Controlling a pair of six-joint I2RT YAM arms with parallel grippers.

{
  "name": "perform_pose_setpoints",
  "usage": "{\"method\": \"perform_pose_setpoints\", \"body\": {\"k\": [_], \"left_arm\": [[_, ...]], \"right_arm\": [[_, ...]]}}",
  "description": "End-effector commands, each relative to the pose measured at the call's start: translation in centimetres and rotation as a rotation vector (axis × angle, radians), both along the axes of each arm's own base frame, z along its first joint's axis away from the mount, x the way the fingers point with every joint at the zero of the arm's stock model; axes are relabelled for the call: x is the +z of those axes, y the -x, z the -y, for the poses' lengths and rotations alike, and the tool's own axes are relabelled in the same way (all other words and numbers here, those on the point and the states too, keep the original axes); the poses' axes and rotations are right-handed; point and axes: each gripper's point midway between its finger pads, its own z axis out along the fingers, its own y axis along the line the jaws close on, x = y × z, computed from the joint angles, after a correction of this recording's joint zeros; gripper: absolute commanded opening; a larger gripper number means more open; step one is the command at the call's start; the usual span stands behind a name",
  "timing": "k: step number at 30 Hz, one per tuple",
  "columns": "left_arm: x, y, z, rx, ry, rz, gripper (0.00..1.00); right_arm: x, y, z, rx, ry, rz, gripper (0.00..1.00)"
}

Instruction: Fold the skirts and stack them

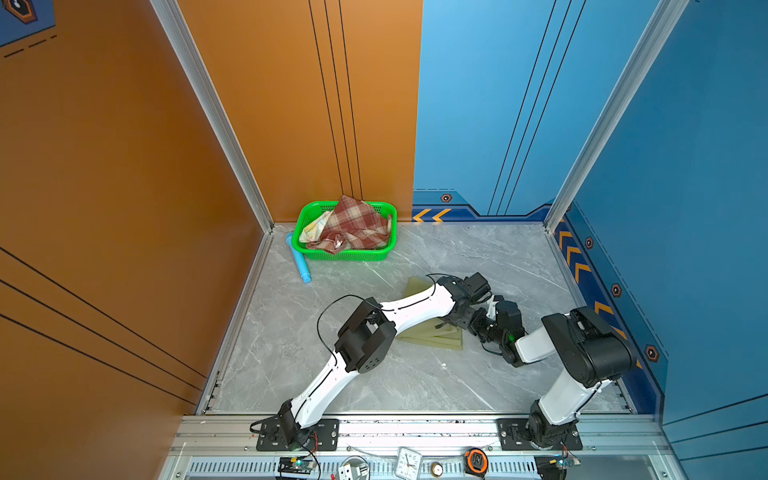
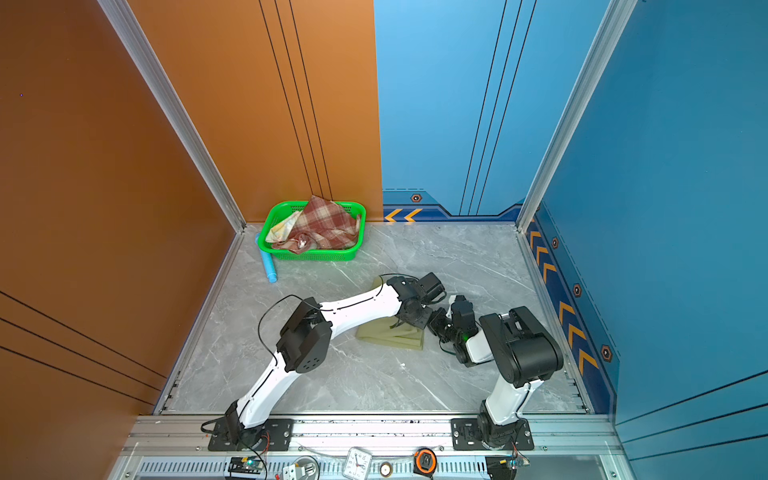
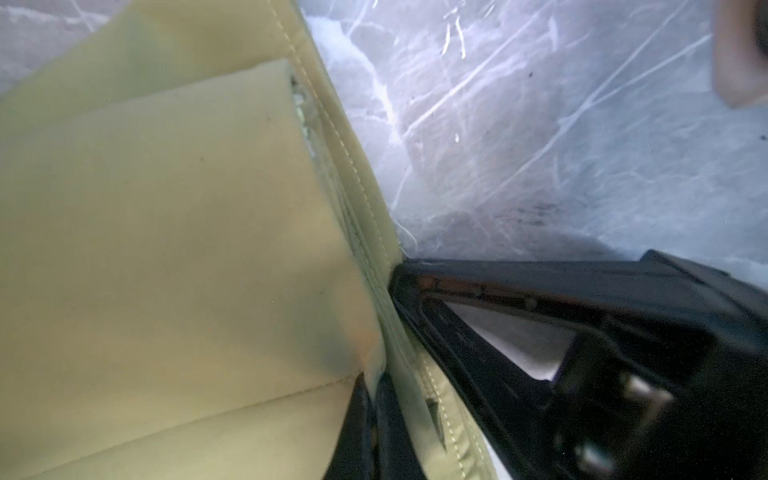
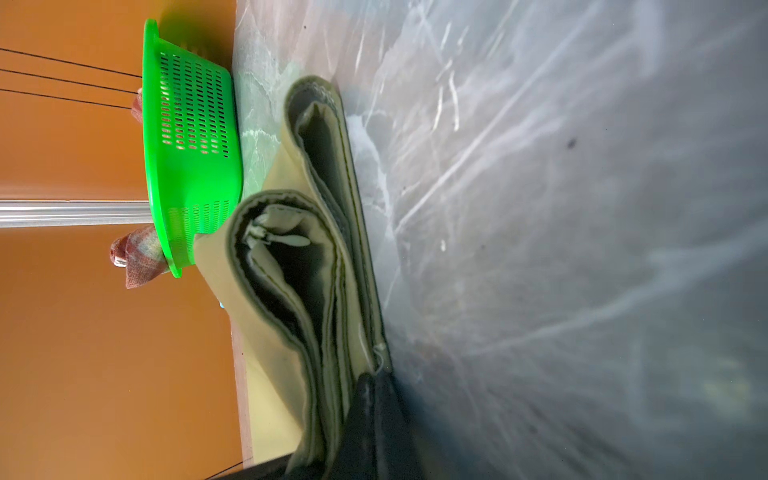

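**While the olive-green skirt (image 1: 436, 338) is pinched at two points, its fold is to be kept square**

Since the olive-green skirt lies partly folded near the middle of the marble table (image 1: 374, 374), well apart from the green basket (image 1: 345, 254), the step in hand is judged to be a further fold of this garment. The left gripper (image 3: 376, 415) is seen clenched on a stitched edge of the cloth, which passes between its dark fingers. The right gripper (image 4: 370, 399) is likewise closed, on the layered edge of the same skirt. In both top views the two grippers are found close together, on the side of the skirt toward the right arm.

For the step to be done well, both pinched points should be lifted together and carried level across the cloth, so that the layers are not dragged askew. The edges should be laid flush before anything is released. Loose loops in the stack, visible in the right wrist view, could then be pressed flat.

The plaid skirt (image 1: 353, 226) and the floral skirt (image 1: 316, 226) are crumpled in the basket, the floral one mostly covered. How many layers are caught by the right gripper cannot be told, though its tips are in view, closed at the edge of the layers. Much of the olive-green skirt is hidden beneath the left arm in the top views, so its full outline cannot be made out.
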Motion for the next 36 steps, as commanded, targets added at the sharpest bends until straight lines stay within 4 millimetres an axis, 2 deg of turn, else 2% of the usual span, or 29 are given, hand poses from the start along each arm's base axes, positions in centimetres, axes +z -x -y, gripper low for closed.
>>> {"method": "perform_pose_setpoints", "body": {"k": [1,6,9,11,15,18,25,30,36], "left_arm": [[2.8,0.3,1.3,0.0,0.054,0.027,0.0],[2.4,0.4,2.2,-0.001,0.071,0.012,0.0],[1.5,0.4,2.0,0.003,0.06,-0.001,0.0],[0.8,0.5,1.7,0.009,0.045,-0.01,0.0],[0.1,0.3,1.2,0.021,0.03,-0.017,0.0],[0.1,0.1,1.2,0.022,0.03,-0.013,0.0],[0.3,-0.5,1.4,0.028,0.044,-0.009,0.0],[0.4,-1.1,1.5,0.037,0.063,-0.011,0.0],[0.1,-1.1,2.0,0.04,0.088,-0.029,0.01]], "right_arm": [[-5.8,4.3,1.3,-0.025,0.073,-0.247,0.03],[-6.0,4.3,1.2,-0.025,0.066,-0.245,0.03],[-6.0,4.5,1.3,-0.027,0.067,-0.246,0.04],[-6.0,4.5,1.4,-0.028,0.066,-0.247,0.08],[-6.0,4.8,1.8,-0.037,0.062,-0.248,0.24],[-5.8,5.0,2.2,-0.041,0.056,-0.247,0.29],[-6.3,7.6,4.0,-0.045,0.09,-0.279,0.35],[-6.4,9.5,4.3,-0.014,0.095,-0.297,0.39],[-5.7,10.8,4.4,0.011,0.127,-0.303,0.44]]}}
